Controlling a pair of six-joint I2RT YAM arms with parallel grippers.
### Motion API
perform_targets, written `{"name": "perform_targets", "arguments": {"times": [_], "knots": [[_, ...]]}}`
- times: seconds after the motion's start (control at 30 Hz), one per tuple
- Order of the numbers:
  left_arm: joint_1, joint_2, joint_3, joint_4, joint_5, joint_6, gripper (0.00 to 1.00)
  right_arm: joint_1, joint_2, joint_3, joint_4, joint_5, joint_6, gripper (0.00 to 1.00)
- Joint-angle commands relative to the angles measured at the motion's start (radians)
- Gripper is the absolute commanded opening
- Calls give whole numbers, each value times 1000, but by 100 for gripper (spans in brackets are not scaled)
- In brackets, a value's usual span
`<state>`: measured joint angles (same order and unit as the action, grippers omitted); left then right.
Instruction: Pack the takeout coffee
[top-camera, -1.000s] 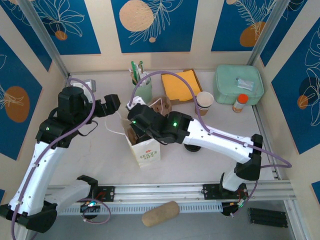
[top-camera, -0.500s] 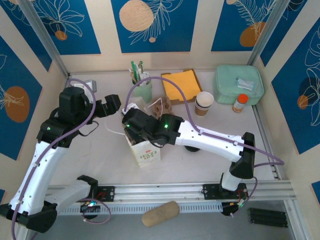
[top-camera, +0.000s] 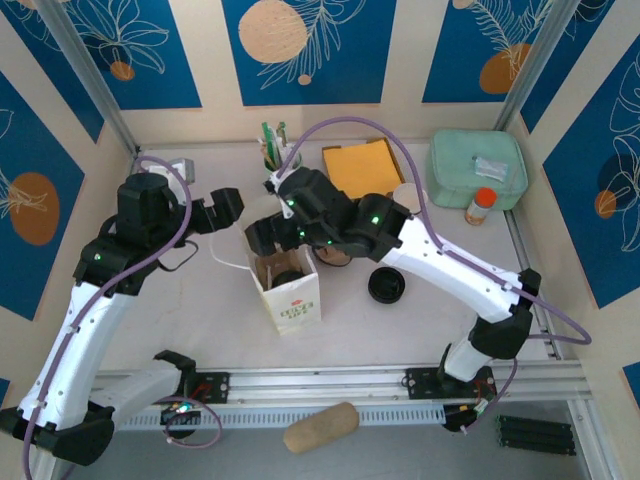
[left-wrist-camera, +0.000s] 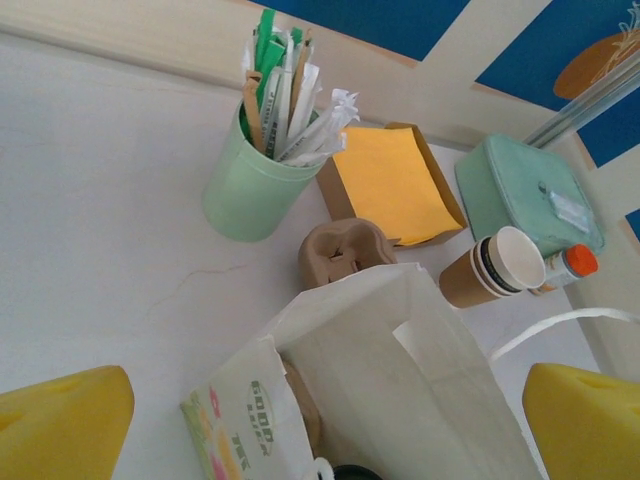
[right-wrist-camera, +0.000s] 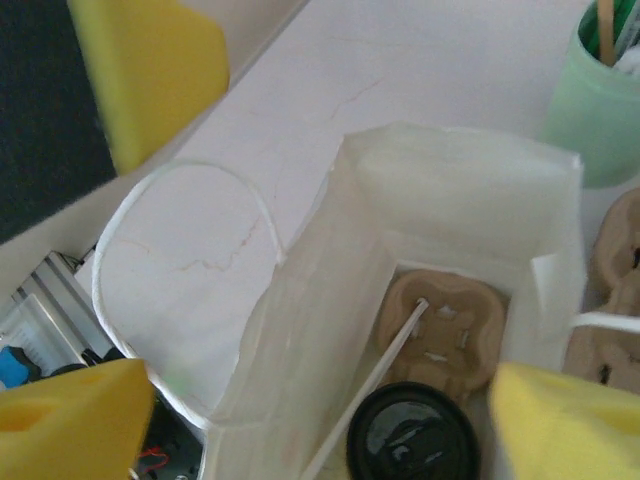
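Note:
The takeout coffee (right-wrist-camera: 412, 442) stands inside the open white paper bag (right-wrist-camera: 330, 300), its black lid up, beside an empty hollow of a brown pulp cup carrier (right-wrist-camera: 440, 318). A thin white stick (right-wrist-camera: 372, 382) leans across the bag. My right gripper (right-wrist-camera: 316, 428) hovers open above the bag mouth, touching nothing. From above, the coffee (top-camera: 288, 277) shows in the bag (top-camera: 298, 308), under the right gripper (top-camera: 285, 240). My left gripper (top-camera: 228, 205) is open just left of the bag. Its wrist view looks over the bag (left-wrist-camera: 400, 380) between the left gripper's (left-wrist-camera: 320, 425) yellow pads.
A loose black lid (top-camera: 386, 285) lies right of the bag. Behind it stand a green utensil cup (left-wrist-camera: 255, 185), an orange napkin box (left-wrist-camera: 390, 185), a spare carrier (left-wrist-camera: 340, 250), stacked lidless cups (left-wrist-camera: 495, 268), a mint container (top-camera: 477, 168) and an orange-capped bottle (top-camera: 482, 205).
My right gripper has opened, letting go of the thin white stick in the bag, and has risen back out of the bag mouth. The left arm has stayed put.

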<state>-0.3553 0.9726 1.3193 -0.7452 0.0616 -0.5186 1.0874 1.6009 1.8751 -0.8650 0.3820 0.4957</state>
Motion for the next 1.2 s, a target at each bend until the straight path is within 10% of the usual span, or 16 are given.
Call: {"name": "perform_targets", "arguments": {"times": [0.0,0.63,1.17], "knots": [[7,11,27,22,49,7,100,-30,-31,36,-35,-65,12,99],[-47,111,101,79,124,13,100,-594,-213,-306,114,-385,176,86],[-58,208,135,117,134,29,99,-694,194,-310,226,-258,297,57]]}}
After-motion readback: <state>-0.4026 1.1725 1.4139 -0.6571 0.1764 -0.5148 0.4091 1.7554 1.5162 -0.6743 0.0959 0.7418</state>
